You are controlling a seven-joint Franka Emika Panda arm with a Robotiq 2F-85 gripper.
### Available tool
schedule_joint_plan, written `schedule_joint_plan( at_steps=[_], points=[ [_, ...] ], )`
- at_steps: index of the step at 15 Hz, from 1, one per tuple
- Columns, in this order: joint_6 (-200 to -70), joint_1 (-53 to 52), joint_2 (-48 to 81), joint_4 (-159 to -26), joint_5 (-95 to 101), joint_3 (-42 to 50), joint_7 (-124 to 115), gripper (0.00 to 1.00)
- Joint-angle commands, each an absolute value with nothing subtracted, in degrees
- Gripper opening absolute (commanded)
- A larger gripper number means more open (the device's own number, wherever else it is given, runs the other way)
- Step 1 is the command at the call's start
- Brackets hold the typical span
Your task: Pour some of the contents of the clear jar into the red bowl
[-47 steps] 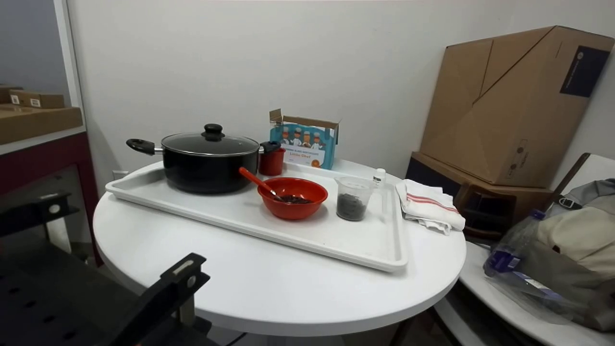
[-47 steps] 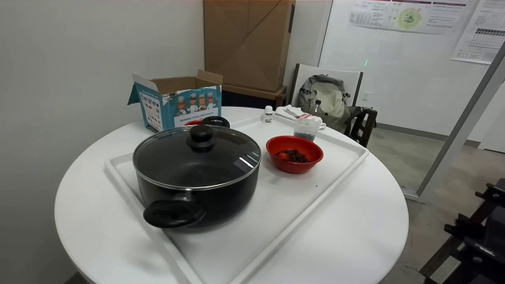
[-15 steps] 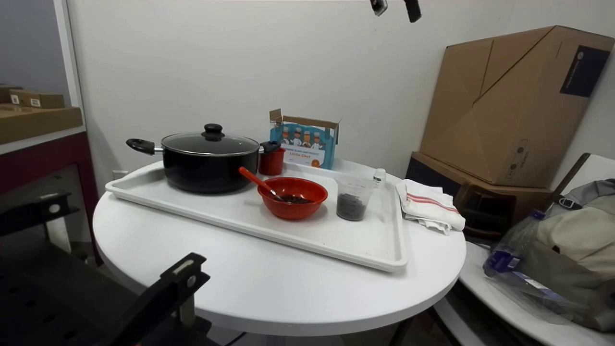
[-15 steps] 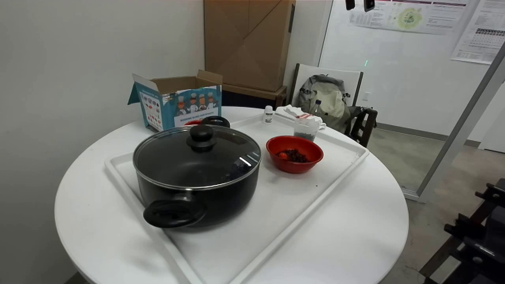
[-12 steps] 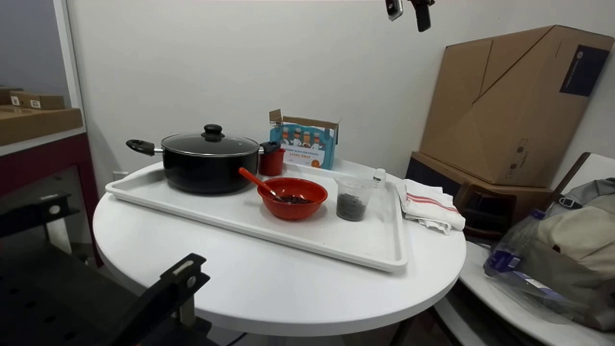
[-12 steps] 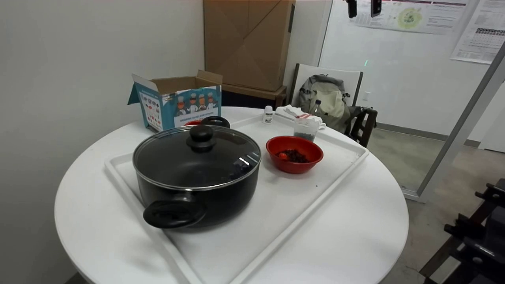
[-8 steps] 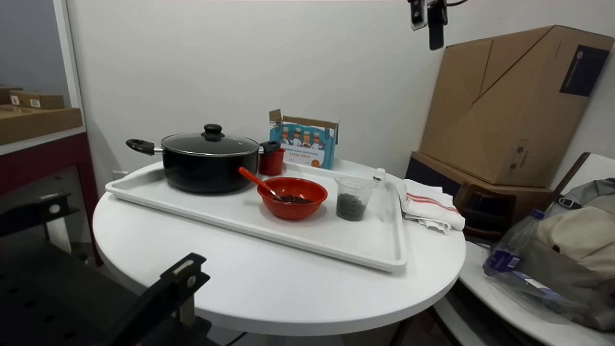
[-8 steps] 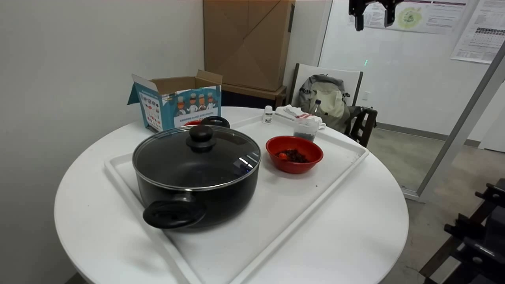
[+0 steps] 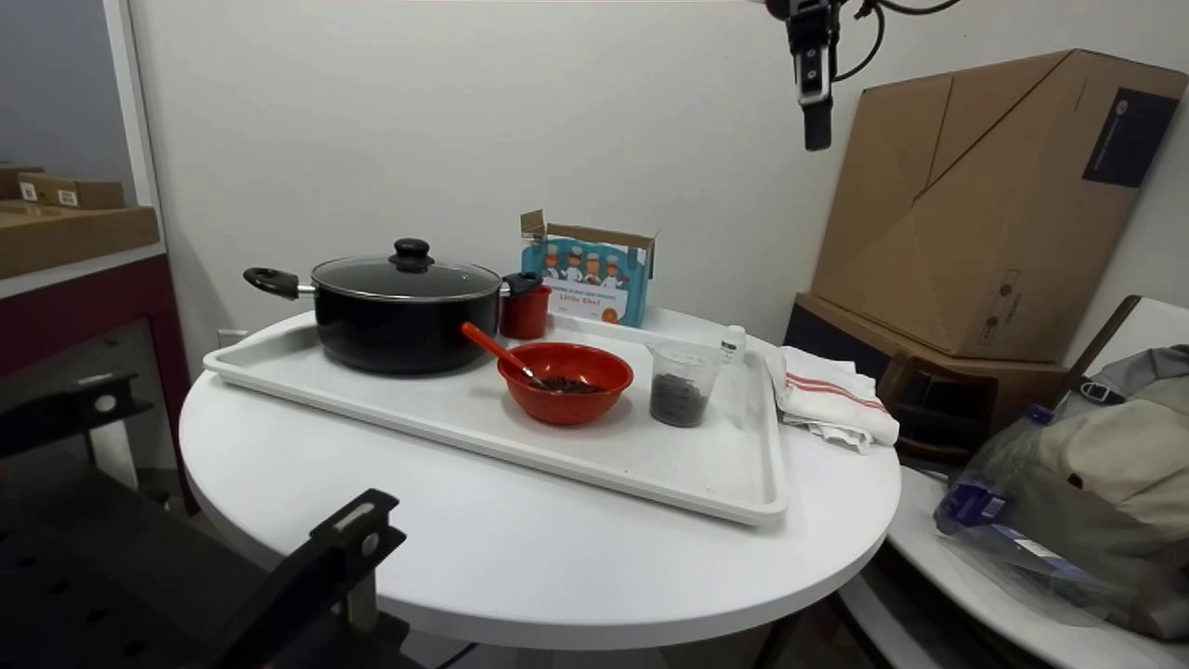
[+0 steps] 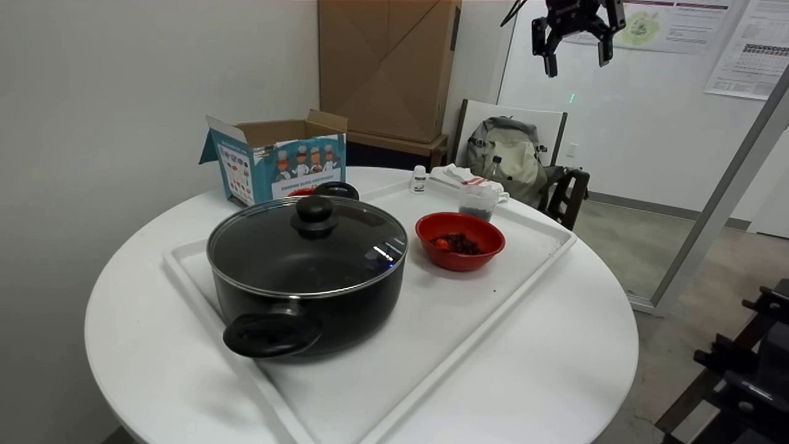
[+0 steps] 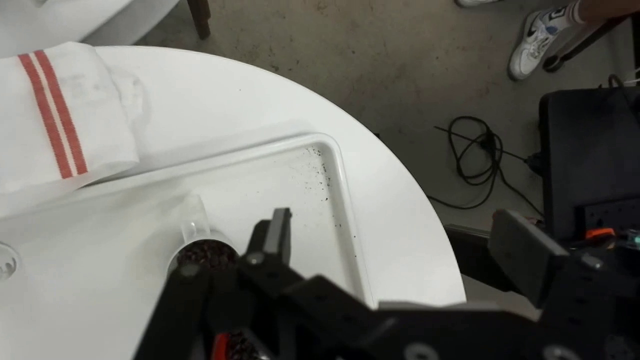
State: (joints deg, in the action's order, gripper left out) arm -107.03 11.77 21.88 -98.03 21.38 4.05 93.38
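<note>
Round white table (image 9: 520,567), pale wall (image 9: 372,121) behind. On its tray (image 9: 632,451), the clear jar (image 9: 681,395) stands upright between the red bowl (image 9: 562,407) and the tray edge nearest the towel (image 9: 831,395). The gripper (image 10: 577,63) hangs high above, spread wide, holding nothing. Likely step: approach; next, lower and clasp the jar.

I'm seeing smooth, see-through plastic on the clear jar (image 9: 683,384) and glossy plastic on the red bowl (image 9: 562,407). The black pot (image 9: 409,336) is looking smooth beneath its glossy, metal-rimmed glass lid (image 9: 409,283). The towel (image 9: 827,395) is showing as cloth, the carton (image 9: 975,214) as matt cardboard, the counter (image 9: 557,548) as smooth; my end effector (image 10: 577,60) is mixing matt black with bare metal.
</note>
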Motion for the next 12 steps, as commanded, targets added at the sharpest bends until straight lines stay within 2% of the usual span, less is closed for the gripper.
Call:
schedule_joint_plan(
  at_steps=[1,12],
  points=[
    [-108.2,9.6,26.4,-95.1,24.6,4.3,93.0,1.0],
    [-128.7,11.7,34.2,-97.6,23.3,4.7,91.2,1.0]
  ],
)
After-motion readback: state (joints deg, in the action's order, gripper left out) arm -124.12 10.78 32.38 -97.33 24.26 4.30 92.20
